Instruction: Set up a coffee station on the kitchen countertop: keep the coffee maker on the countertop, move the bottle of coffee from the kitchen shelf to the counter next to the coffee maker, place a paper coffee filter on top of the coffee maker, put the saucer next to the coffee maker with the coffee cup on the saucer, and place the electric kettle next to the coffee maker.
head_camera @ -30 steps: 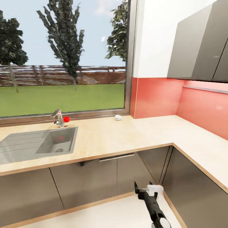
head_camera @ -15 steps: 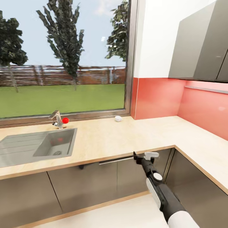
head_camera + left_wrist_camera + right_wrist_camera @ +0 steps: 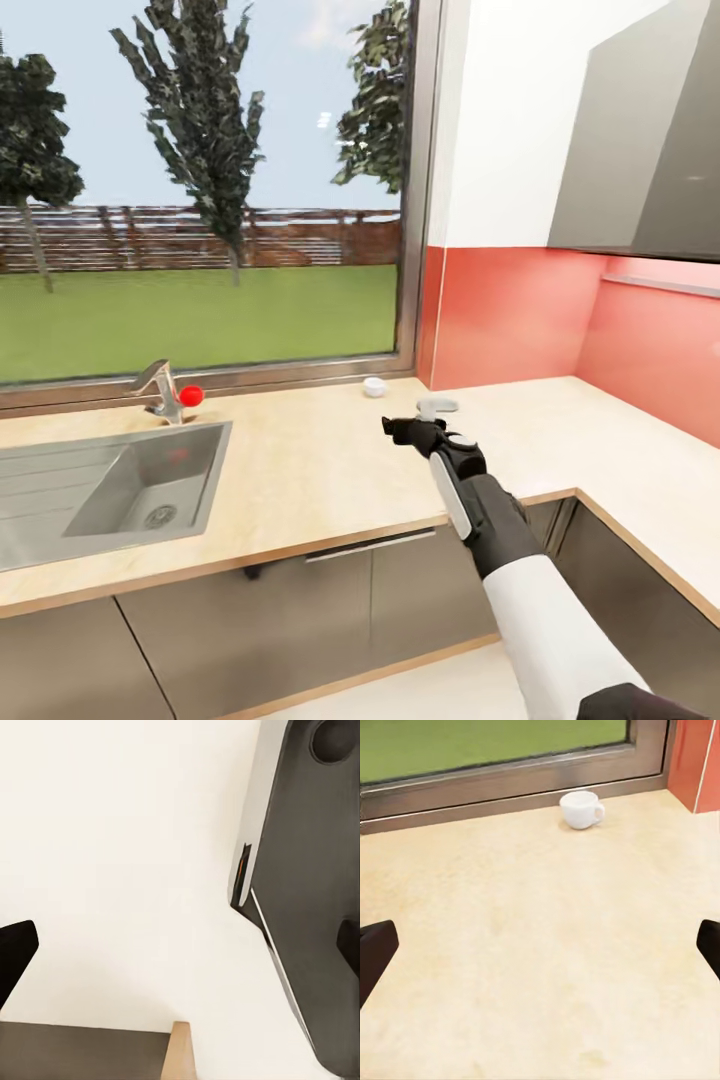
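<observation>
Right gripper [image 3: 420, 417] is held out over the countertop [image 3: 320, 460], centre of the head view, fingers pointing toward the window [image 3: 200, 180]. In the right wrist view the two dark fingertips [image 3: 375, 952] sit at opposite edges of the frame, so the jaws stand wide apart with nothing between them. Empty.

Coffee cup [image 3: 374, 387]: one, white, upright, at the back of the counter just beside the window sill, slightly above and left of the gripper in the head view. In the right wrist view the coffee cup [image 3: 581, 809] lies straight ahead along the fingers, upper middle of the frame, with its handle turned toward the red backsplash [image 3: 510, 310]. A stretch of bare counter separates cup and gripper; near, not touching. The cup is squat, with no clear long axis; its open mouth faces up.

Judgement: the right arm is the nearer one, and the coming move looks like a forward reach to the cup, probably closing across the rim or body.

Left gripper [image 3: 180, 945]: in the left wrist view its tips show at both frame edges, jaws open, holding nothing, over pale floor beside a dark cabinet panel [image 3: 315, 870].

Count on view: cups 1, sinks [image 3: 110, 490] 1, taps [image 3: 160, 390] 1 with one red knob [image 3: 190, 395].
</observation>
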Tool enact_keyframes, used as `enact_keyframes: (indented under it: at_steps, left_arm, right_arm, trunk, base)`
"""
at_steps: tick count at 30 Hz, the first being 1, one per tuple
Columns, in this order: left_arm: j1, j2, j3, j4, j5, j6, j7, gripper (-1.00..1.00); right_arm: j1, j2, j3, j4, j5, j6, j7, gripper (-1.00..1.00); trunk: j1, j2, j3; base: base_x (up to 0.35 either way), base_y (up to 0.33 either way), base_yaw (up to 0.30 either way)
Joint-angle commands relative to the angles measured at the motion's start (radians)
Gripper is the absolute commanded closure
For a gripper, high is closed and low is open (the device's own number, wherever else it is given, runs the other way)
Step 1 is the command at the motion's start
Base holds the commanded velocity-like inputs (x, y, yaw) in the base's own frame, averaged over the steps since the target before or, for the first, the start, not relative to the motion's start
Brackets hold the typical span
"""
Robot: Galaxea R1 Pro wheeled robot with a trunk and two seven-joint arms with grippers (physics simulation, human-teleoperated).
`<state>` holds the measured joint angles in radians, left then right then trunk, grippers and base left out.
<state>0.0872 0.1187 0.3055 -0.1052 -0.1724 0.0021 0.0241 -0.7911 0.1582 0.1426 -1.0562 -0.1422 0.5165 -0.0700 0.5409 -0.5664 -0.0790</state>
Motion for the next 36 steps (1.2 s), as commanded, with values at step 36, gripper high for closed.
enact_keyframes:
  at_steps: [36]
  left_arm:
    - [0.029,-0.004,0.006,0.101,-0.01,0.012,0.088,-1.0]
  right_arm:
    - [-0.116,-0.003,0.103,-0.102,-0.004,0.14,-0.131,-1.0]
  trunk:
    - [0.001,-0.001,-0.006]
  base:
    - [0.161,-0.009,0.041]
